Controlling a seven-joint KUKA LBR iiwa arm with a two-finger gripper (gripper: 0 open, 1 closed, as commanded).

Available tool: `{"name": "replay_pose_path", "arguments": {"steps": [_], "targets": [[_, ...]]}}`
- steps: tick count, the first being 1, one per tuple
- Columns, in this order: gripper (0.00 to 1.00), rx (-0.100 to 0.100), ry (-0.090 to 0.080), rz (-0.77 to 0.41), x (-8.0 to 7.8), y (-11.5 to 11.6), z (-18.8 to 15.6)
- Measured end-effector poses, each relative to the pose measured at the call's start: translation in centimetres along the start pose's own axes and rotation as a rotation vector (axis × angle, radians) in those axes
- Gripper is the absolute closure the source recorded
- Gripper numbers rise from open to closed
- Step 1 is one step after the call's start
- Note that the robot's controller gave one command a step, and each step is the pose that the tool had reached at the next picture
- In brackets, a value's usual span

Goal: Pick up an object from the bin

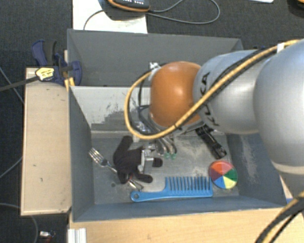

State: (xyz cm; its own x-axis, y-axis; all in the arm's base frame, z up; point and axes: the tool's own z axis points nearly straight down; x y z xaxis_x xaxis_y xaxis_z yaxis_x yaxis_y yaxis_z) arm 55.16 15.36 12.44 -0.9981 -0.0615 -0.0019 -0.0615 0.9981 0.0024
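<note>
Nearest, along the front wall of the bin (116, 210), a blue comb (175, 188) lies flat with its teeth pointing away, into the bin. Just past its right end sits a small ball (223, 175) in red, yellow, green and blue segments, close to the comb but apart from it.

Behind the comb's left half lies a black lump (125, 160) (soft-looking, perhaps cloth; its kind cannot be made out), left of centre on the bin floor. A silver fork (98, 158) lies at its left, its tines pointing toward the left wall and its handle running under the lump.

The end effector (153, 159) is low over the floor at the lump's right edge, right against it. Whether it touches the lump cannot be told, nor whether it is wide or narrow, since its tip shows as a jumble of metal parts. Nothing can be seen held in it.

Further back and to the right, a black bar (212, 142) lies slantwise on the floor, well clear of the lump. Above all this hangs the arm's orange cover (172, 97), with a yellow cable (133, 92) looped round its left side.
</note>
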Motion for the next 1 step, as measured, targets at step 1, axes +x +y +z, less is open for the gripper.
{"name": "replay_pose_path", "arguments": {"steps": [1], "targets": [[0.00, 0.001, 0.000, 0.181, -0.31, -0.81, 1.48]]}}
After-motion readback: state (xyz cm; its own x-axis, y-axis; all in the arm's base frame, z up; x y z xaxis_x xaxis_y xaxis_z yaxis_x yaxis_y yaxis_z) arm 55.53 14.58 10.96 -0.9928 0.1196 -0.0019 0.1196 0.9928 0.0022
